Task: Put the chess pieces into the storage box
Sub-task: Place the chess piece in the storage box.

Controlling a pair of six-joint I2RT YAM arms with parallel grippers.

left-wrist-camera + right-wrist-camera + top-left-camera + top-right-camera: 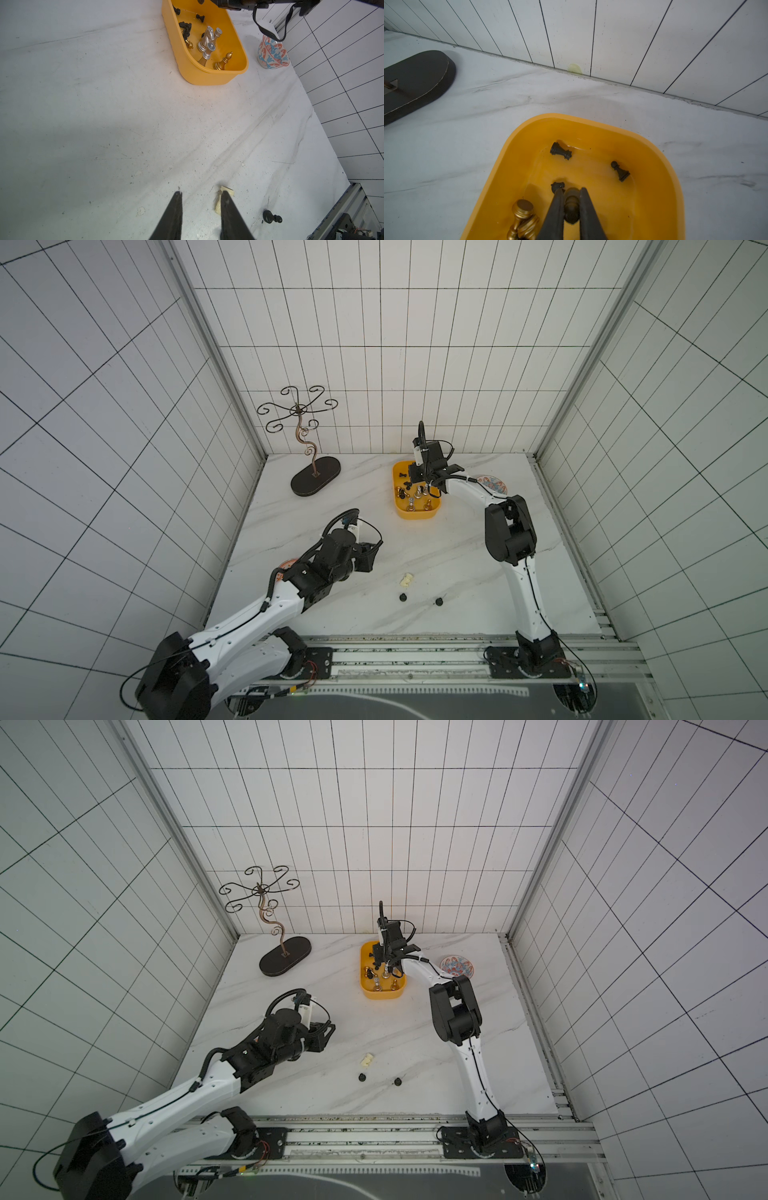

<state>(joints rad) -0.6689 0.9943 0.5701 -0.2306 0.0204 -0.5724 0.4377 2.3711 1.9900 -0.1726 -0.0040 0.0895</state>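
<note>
The yellow-orange storage box (415, 514) (529, 145) stands at the back of the table and holds several chess pieces: black ones (560, 151), gold ones (523, 216) and silver ones (207, 39). My right gripper (572, 190) reaches down inside the box, shut on a dark gold chess piece (571, 205). A cream-white piece (407, 580) (218, 204) lies on the table near the front, with two black pawns (402, 597) (439, 601) beside it. My left gripper (200, 193) hovers open just left of the cream piece, which is partly hidden behind one finger.
A red-and-blue patterned bowl (492, 485) (272, 54) sits right of the box, behind my right arm. A wire stand on a dark oval base (316, 481) (415, 83) is at the back left. Tiled walls close in three sides.
</note>
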